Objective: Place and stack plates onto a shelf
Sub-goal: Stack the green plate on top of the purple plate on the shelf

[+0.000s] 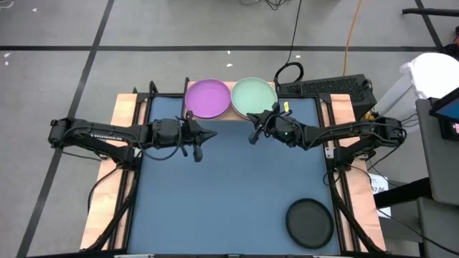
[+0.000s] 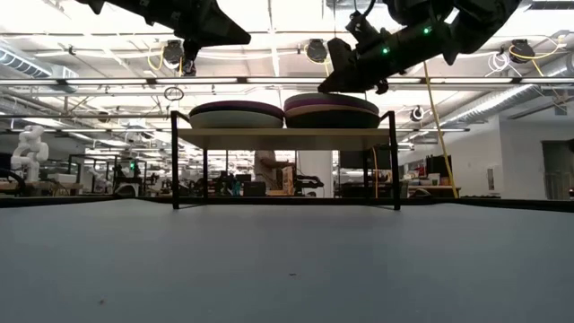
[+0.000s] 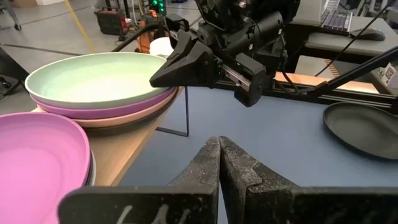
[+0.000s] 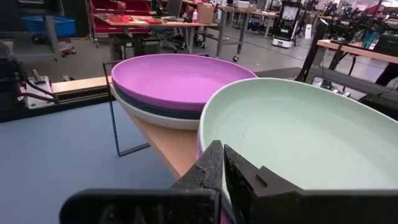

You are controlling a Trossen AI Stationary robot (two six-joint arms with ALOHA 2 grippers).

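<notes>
Two stacks on the shelf [image 1: 240, 115] now: purple plate [image 1: 208, 98] tops the left one, with a dark and a white plate under it going by the right wrist view; mint plate [image 1: 254, 96] tops the right one, over purple and pink. My right pincer [image 1: 252, 136] sits just off the near rim of the mint plate, fingers pressed together, holding nothing, so that placement looks finished. My left pincer [image 1: 199, 153] hovers over the worktop [image 1: 229, 193] just in front of the shelf, also pressed together and empty. Left to do: the dark plate [image 1: 310, 222] lying flat at the near right corner of the worktop, well apart from the shelf. It looks like a single plate, though from above I can't rule out more stacked under it. Next move is probably mine on the right side: back away from the shelf, spread the fingers, come down on the dark plate's rim, pinch it, then carry it level onto one of the stacks without knocking them.
</notes>
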